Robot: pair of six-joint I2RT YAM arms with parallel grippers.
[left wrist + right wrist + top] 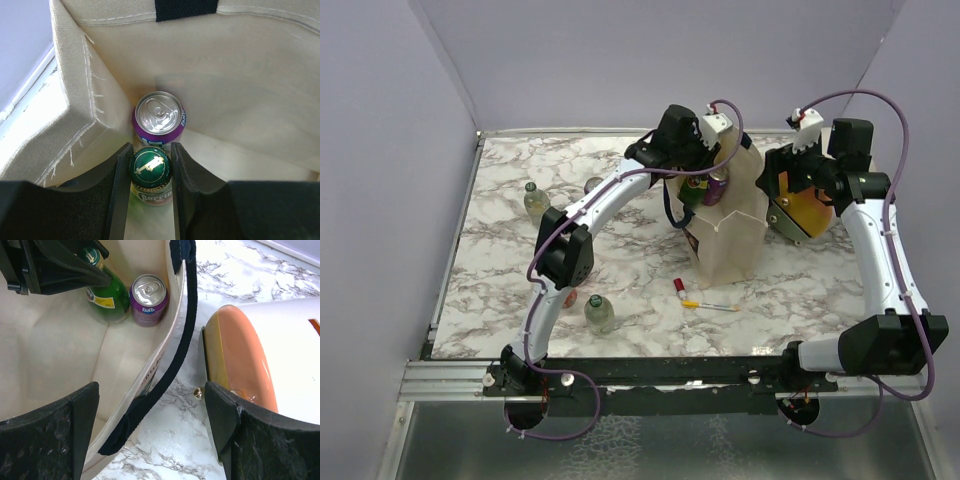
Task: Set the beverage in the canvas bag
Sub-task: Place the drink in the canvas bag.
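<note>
From above, the left gripper (703,172) reaches into the canvas bag (732,240), where the green bottle (691,190) is upright beside a purple can (718,187). The left wrist view shows the jaws clamped on the bottle's neck, its long axis vertical, cap pointing up. In the right wrist view, the right gripper (151,392) gapes wide, holding nothing, straddling the bag's navy handle (182,335) beside a cream-and-orange container (250,350).

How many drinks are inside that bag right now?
2. A purple can stands by the bag wall; a green bottle is beside it, gripped at the cap by the left gripper. More could hide in unseen corners.
</note>
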